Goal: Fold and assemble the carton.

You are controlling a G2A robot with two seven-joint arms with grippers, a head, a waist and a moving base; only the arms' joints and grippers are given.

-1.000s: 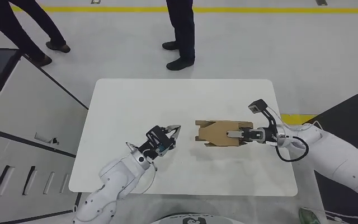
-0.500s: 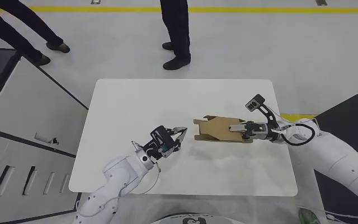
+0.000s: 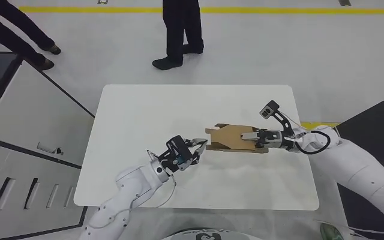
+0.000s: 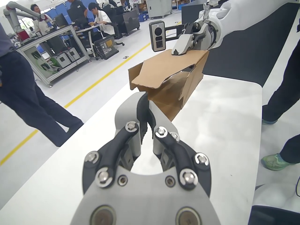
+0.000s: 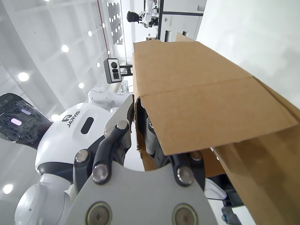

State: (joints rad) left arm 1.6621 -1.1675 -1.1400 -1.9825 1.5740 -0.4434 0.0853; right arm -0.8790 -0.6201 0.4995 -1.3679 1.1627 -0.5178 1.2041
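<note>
That carton [image 3: 231,138] is thin, light cardboard, half-popped and floppy at the flaps, so grab it on a panel edge, not the loose bits. It's held up right of centre over the table [image 3: 150,114]. The right gripper [image 3: 246,137] is pinched on its far-end wall. The left gripper [image 4: 143,104] is basically closed and empty, tips maybe grazing the near flap, hard to say.

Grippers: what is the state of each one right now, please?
Left gripper: jaws shut, tips close to the carton.
Right gripper: jaws shut on the carton.
</note>
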